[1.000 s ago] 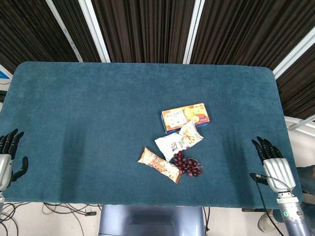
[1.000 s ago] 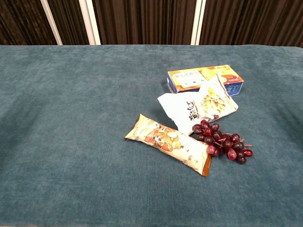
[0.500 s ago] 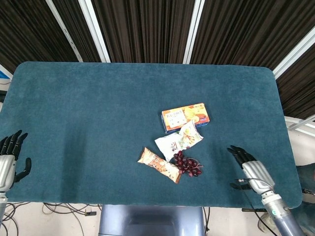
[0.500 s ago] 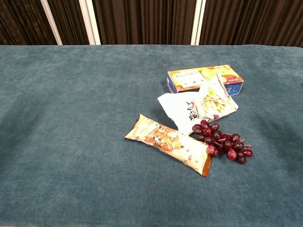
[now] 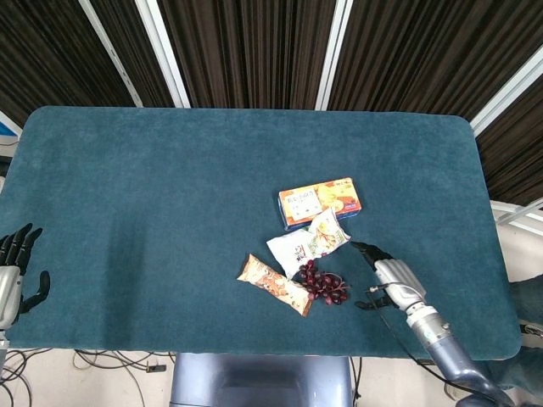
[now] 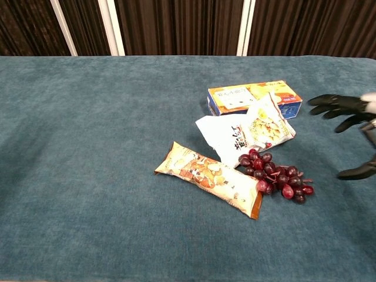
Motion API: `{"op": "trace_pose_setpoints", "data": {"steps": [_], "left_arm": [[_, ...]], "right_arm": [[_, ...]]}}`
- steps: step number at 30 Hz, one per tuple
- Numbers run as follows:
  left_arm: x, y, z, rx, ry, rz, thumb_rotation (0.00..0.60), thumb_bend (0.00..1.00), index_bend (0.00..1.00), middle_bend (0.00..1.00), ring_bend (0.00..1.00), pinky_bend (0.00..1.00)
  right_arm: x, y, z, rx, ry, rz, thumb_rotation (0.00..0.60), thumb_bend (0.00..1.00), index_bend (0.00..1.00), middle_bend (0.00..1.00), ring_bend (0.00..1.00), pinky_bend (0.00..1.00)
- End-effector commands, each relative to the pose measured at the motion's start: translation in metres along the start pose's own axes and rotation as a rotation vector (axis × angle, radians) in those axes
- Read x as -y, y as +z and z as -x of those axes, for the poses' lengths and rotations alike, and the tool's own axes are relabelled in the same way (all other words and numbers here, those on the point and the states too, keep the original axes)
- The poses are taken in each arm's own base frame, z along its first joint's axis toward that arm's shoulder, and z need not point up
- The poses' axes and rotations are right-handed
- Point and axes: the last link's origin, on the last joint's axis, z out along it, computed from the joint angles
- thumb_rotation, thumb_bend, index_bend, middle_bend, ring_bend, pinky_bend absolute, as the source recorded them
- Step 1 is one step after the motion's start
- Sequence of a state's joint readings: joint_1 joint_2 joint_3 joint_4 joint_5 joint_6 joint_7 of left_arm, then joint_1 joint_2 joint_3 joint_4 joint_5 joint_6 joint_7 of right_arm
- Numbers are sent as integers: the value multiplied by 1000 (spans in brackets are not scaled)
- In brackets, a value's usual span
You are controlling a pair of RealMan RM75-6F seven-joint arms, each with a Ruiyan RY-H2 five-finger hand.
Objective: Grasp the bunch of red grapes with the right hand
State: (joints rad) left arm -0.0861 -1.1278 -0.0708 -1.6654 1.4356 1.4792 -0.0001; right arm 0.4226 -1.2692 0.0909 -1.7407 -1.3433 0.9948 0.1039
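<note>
Just to the left of my right hand (image 5: 392,281), the bunch of red grapes (image 5: 322,284) lies on the teal table (image 5: 153,195), near the hand but apart from it. I have the right hand spread, its dark fingers (image 6: 332,103) extended toward the grapes and separated, with the thumb set lower; it holds nothing. In the chest view the hand (image 6: 358,126) enters at the right edge, level with the far side of the grapes (image 6: 275,175).

Beyond the grapes, away from the hand, a long orange snack bar (image 5: 274,284) lies diagonally, its near end touching the bunch. Above the grapes a white snack pouch (image 5: 308,242) rests with its lower corner touching or overlapping them; I cannot tell which. Farther up, an orange biscuit box (image 5: 321,202) sits against the pouch's upper edge.

My left hand (image 5: 12,278) is at the near left edge of the table, well apart from all items. Its fingers point upward and are parted, and it holds nothing.
</note>
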Motion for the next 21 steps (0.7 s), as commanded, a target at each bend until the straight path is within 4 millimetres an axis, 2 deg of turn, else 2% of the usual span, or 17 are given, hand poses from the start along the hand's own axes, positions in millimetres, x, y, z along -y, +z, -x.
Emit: {"op": "trace_pose_setpoints", "data": {"steps": [1,3,6,10,18,21], "left_arm": [[0,0,0,3,0,-1,600,544,20,0,7,21],[-1,0,1,12,-3,-2,600,544,20,0,7,21],[-1,0,1,10,-4,-3,600,544,20,0,7,21],[0,1,0,11,-10,-9,600,545,20,0,7,21],[0,1,-1,13,-13,-9,600,544,20,0,6,21],[0,1,-1,15,-14,-10,600,544,20,0,7,22]], "right_arm": [[15,9,12,7,35,-4,600,0,46,152,149,190],[24,20,28,30,3,-5,600,0,54,152,149,190],[29,29,38,12,-19,17,600,0,68,162,157,190],[36,35,49,25,-3,35,600,1,119,223,222,190],[38,44,60,19,-6,70,600,105,243,337,347,191],[39,45,60,3,3,77,600,143,314,425,427,230]]}}
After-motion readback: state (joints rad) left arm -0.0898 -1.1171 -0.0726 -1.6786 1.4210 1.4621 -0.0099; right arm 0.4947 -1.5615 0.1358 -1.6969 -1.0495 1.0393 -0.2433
